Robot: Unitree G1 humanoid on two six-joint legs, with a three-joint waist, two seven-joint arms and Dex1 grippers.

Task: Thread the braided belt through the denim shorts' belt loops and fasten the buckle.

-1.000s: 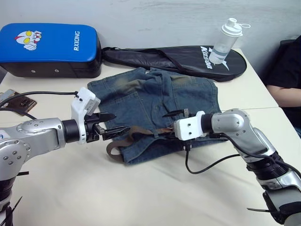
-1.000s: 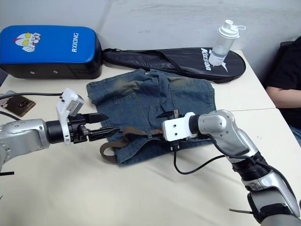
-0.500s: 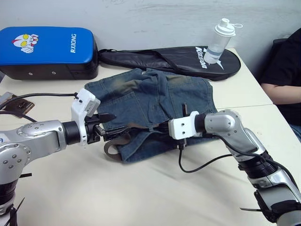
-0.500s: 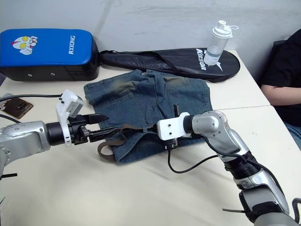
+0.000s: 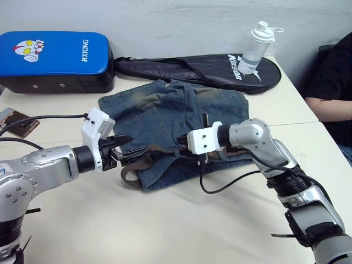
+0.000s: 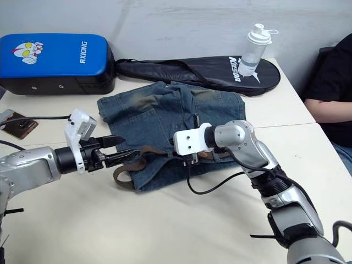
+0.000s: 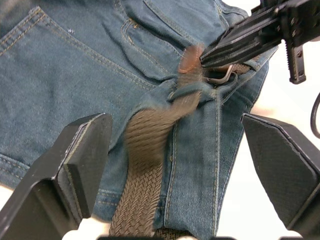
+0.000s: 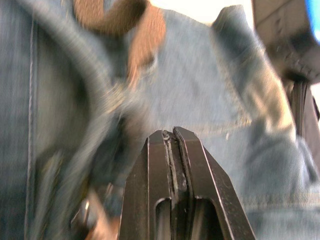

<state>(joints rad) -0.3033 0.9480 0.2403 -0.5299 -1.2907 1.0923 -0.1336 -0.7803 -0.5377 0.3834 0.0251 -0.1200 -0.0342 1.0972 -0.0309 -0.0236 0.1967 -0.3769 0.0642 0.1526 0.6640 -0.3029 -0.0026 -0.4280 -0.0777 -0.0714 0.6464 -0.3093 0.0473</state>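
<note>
With the braided belt (image 7: pixel 150 150) lying between the wide-open, empty left gripper (image 7: pixel 175 165) jaws and the closed right gripper (image 7: pixel 210 56) at the buckle (image 7: pixel 222 76) on the denim shorts (image 5: pixel 165 121), a careless pull could drag the belt out of its loop.

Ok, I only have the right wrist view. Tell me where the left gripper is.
Observer: The left gripper is at the denim shorts' waistband corner, on the robot's left, with its fingers open.
Operator: Say what lies between its fingers.
Observer: The braided belt runs between them, and neither finger touches it.
Operator: Give me the belt's path from there.
Observer: It passes under one belt loop. The right gripper meets it just beyond, beside the buckle.
</note>
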